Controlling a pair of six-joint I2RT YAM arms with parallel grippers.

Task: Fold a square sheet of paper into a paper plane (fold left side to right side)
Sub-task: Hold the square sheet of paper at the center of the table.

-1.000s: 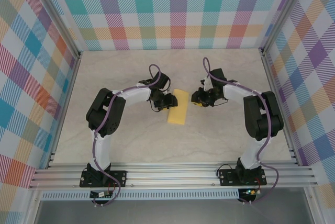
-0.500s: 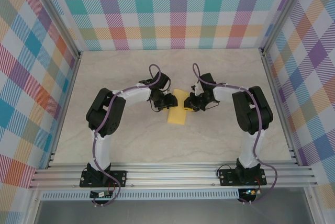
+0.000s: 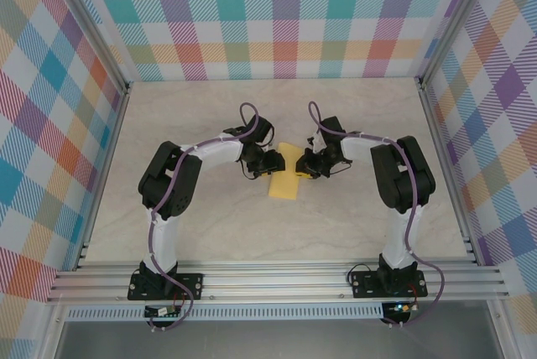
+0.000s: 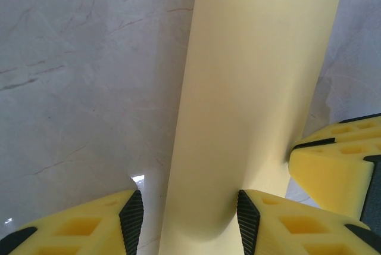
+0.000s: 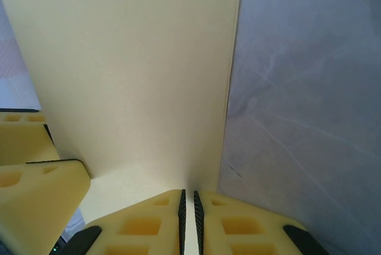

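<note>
From above, you are looking at the square sheet of paper, folded to a narrow yellow rectangle and lying on the table between the two arms. Your left gripper is sitting at its left edge, and your right gripper is meeting its upper right edge.

In the left wrist view, your left claw is standing roughly half open and straddling the sheet. One pad is pressing against the paper while the other is resting clear of it over bare table, so it is gripping nothing.

In the right wrist view, your right claw is showing only a hairline slit between its pads. It appears to be pressing down on the sheet just inside its right edge.
</note>
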